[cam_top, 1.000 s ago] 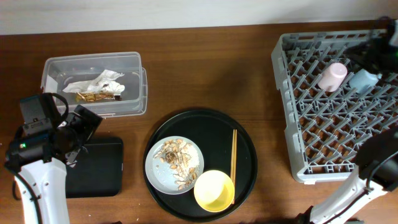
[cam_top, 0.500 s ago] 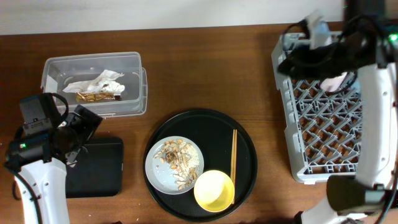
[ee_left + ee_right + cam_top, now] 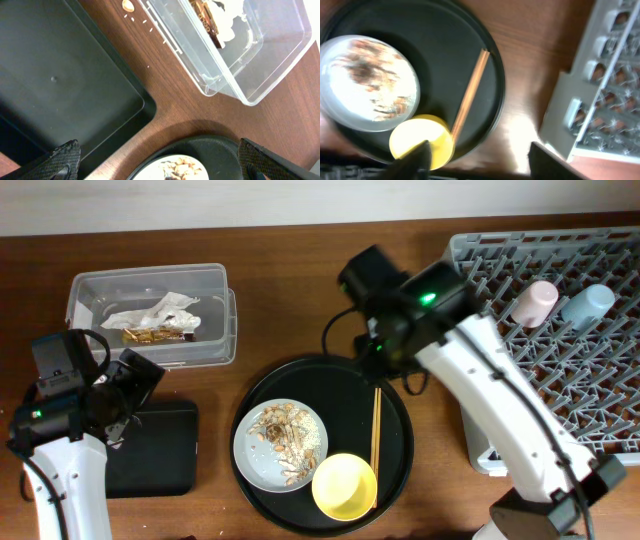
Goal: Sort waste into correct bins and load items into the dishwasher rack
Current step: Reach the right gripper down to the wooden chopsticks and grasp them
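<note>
Chopsticks (image 3: pixel 376 427), plate (image 3: pixel 249 461) and bowl (image 3: pixel 345 486) are pictured on a round black tray (image 3: pixel 398 442).
The thin wooden chopsticks are laid together beside the scrap-strewn grey plate, with the yellow bowl near their lower end; a pink cup (image 3: pixel 535 302) and a blue cup (image 3: pixel 586 305) are lodged in the grey rack (image 3: pixel 600 400). The right gripper (image 3: pixel 482 157) and the left gripper (image 3: pixel 160 162) are shown with jaws spread, nothing held. A wrapper (image 3: pixel 155 315) is kept in the clear tub (image 3: pixel 218 345) on the brown table (image 3: pixel 300 280).

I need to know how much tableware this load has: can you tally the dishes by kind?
Cups: 2, a pink cup and a light-blue cup
Bowls: 1, the yellow bowl
Plates: 1, the grey plate
Pairs of chopsticks: 1
Total: 5
</note>
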Available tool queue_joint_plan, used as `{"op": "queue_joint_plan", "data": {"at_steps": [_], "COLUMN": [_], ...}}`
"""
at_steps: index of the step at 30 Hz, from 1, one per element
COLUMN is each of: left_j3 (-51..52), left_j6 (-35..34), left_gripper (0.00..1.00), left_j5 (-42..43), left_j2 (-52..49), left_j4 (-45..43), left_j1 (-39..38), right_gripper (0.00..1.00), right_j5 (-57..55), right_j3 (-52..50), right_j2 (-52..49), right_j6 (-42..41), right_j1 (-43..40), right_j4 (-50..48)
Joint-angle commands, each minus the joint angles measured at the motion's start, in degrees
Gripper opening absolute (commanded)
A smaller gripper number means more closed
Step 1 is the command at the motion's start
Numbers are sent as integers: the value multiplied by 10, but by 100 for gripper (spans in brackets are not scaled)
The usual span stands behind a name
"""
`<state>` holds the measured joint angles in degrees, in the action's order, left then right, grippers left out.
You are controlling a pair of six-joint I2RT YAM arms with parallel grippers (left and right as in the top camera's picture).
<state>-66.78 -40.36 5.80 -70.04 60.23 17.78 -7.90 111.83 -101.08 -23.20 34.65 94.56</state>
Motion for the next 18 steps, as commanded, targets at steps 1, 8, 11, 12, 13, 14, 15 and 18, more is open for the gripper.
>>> {"op": "queue_joint_plan", "data": {"at_steps": [1,8,11,12,13,14,15,18], "left_j3": [1,1,1,1,1,1,1,1], "left_j6": [-7,-7,-7,-7,-7,-7,-7,-7], "left_gripper": [99,99,99,99,99,99,99,99], "left_j5": [4,4,4,4,4,4,4,4], "left_j2": [0,0,0,0,0,0,0,0], "left_j4": [1,1,1,1,1,1,1,1], "left_j1": [3,3,3,3,3,3,3,3], "right_gripper": [88,50,48,47,45,43,41,36], "right_j5": [-56,10,37,37,37,37,37,30], "right_j3": [-110,-298,-339,-354,-362,-371,-380,-404], "right_j2": [0,0,0,0,0,0,0,0], "right_j6": [-88,-88,-88,-88,-88,-88,-88,-88], "right_j1": [14,-5,-14,-17,-17,-17,-17,-23], "right_j4": [-53,-216,-263,-280,-290,-301,-310,-329]}}
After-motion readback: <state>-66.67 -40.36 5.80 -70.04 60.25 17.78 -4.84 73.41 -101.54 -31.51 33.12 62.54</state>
